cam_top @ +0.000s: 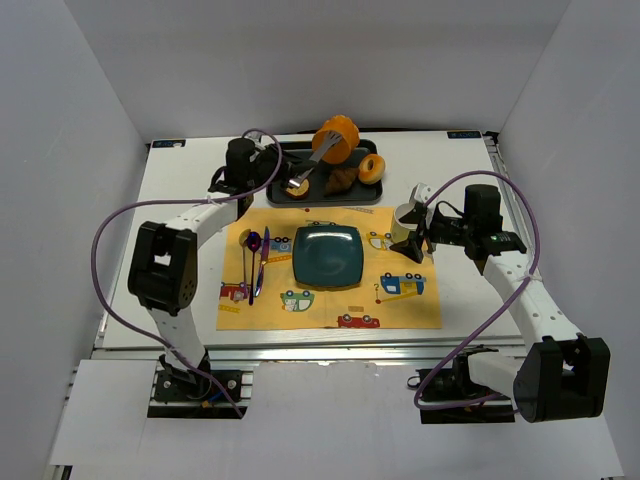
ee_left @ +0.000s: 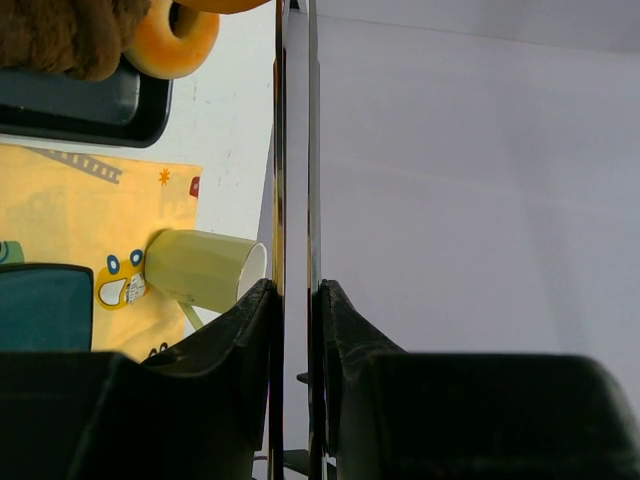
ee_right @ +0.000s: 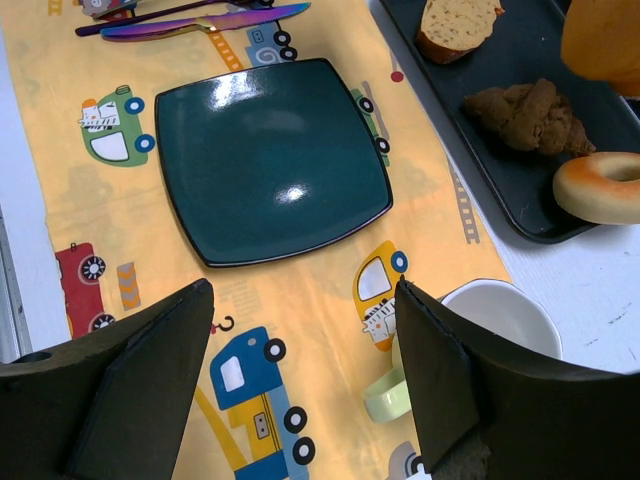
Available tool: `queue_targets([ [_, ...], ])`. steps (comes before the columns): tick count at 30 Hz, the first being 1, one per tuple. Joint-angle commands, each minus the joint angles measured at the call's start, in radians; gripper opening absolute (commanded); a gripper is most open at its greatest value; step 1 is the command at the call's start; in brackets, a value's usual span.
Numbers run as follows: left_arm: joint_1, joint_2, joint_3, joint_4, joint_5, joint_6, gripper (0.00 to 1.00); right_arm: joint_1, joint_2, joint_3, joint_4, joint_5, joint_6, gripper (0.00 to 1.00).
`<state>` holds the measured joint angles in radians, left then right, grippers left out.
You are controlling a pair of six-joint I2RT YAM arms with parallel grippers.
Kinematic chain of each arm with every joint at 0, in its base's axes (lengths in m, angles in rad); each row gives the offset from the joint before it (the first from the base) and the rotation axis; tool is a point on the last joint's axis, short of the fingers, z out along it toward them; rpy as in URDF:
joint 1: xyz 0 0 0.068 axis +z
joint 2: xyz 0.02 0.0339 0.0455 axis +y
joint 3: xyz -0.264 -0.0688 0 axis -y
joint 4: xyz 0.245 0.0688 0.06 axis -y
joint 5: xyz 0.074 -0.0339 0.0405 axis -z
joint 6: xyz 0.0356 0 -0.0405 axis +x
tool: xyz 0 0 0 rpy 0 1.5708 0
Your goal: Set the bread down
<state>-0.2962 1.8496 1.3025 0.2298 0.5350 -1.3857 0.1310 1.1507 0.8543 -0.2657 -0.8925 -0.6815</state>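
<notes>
The bread, a bright-orange ridged bun [cam_top: 336,138], is gripped between the tips of metal tongs [cam_top: 318,160] over the back of the black tray [cam_top: 325,196]. Its edge shows in the right wrist view [ee_right: 602,40] and as an orange sliver in the left wrist view [ee_left: 225,4]. My left gripper [cam_top: 272,168] [ee_left: 295,290] is shut on the tongs [ee_left: 279,150], whose two strips run between its fingers. My right gripper [cam_top: 420,243] [ee_right: 305,290] is open and empty, above the placemat beside a pale-green mug [cam_top: 407,222].
On the tray lie a toast slice [ee_right: 455,25], a brown croissant [ee_right: 525,115] and a ring donut [ee_right: 605,185]. A teal square plate [cam_top: 328,256] sits mid-placemat [cam_top: 400,310], purple cutlery [cam_top: 255,262] to its left. The mug [ee_right: 490,325] is under my right finger.
</notes>
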Motion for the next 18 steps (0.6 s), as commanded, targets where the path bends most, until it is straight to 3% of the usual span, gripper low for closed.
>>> queue_targets([
  [1,0.008,-0.105,0.027,0.025,0.022,0.04,0.0,-0.005,-0.026,0.012,-0.007,-0.016,-0.003,0.77],
  [18,0.008,-0.372,-0.167,-0.093,0.06,0.094,0.0,-0.005,-0.029,0.022,-0.02,-0.017,-0.016,0.77],
])
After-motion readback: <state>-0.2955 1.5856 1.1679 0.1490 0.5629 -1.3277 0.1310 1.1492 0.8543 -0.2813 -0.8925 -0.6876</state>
